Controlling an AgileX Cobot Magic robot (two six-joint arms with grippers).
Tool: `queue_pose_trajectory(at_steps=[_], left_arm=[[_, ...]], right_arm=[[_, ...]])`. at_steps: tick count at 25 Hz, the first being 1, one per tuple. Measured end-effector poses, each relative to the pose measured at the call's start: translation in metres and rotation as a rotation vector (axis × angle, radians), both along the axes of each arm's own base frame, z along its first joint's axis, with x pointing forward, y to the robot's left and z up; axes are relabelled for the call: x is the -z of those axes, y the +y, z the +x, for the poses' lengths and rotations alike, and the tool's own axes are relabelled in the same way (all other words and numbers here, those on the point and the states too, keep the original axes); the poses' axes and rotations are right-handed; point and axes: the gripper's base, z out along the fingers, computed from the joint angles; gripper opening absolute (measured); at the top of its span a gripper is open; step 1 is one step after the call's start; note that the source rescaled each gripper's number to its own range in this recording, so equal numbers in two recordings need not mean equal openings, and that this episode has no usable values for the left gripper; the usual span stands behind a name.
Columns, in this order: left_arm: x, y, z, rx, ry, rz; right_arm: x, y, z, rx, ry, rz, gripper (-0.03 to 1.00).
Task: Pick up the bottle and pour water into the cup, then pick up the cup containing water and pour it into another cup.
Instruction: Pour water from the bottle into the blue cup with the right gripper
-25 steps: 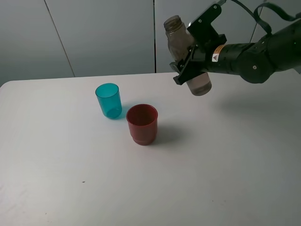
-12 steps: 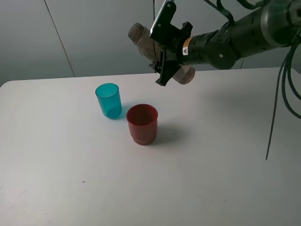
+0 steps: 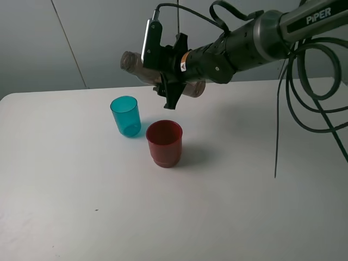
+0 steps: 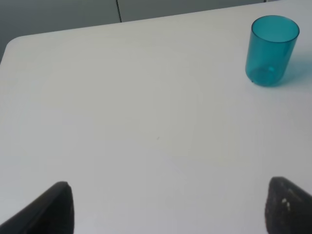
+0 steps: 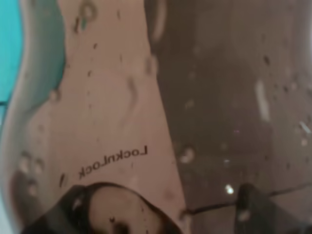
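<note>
The smoky grey-brown bottle (image 3: 137,65) lies almost level in the air, its open neck pointing left just above the teal cup (image 3: 125,115). My right gripper (image 3: 167,81) is shut on the bottle's body. In the right wrist view the bottle (image 5: 146,97) fills the frame, droplets on its wall, a sliver of the teal cup (image 5: 9,44) behind it. No stream of water shows. The dark red cup (image 3: 164,143) stands upright to the front right of the teal one. My left gripper (image 4: 173,214) hangs open over bare table, with the teal cup (image 4: 271,51) well beyond it.
The white table (image 3: 244,206) carries only the two cups. The right arm's black cables (image 3: 304,92) loop down at the right side. A grey wall panel (image 3: 109,38) runs behind the table's far edge.
The right arm has swung left with the bottle, tipping it from near upright to almost level, so its mouth now sits above the teal cup. Both cups have stayed in place.
</note>
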Motion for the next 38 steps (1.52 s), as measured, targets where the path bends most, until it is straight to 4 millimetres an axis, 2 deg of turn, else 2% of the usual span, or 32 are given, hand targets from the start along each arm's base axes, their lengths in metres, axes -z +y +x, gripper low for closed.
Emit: queue_pose_trajectory(at_steps=[8, 17, 26, 31, 38], left_arm=[[0.000, 0.000, 0.000, 0.000, 0.000, 0.000], [0.000, 0.000, 0.000, 0.000, 0.000, 0.000], [0.000, 0.000, 0.000, 0.000, 0.000, 0.000], [0.000, 0.000, 0.000, 0.000, 0.000, 0.000], [0.000, 0.000, 0.000, 0.000, 0.000, 0.000]], right_arm=[[0.013, 0.012, 0.021, -0.026, -0.024, -0.076, 0.00], [0.034, 0.015, 0.026, -0.100, -0.053, -0.197, 0.00], [0.036, 0.014, 0.027, -0.131, -0.084, -0.235, 0.00], [0.035, 0.010, 0.031, -0.143, -0.112, -0.257, 0.00], [0.035, 0.014, 0.041, -0.185, -0.169, -0.300, 0.00]])
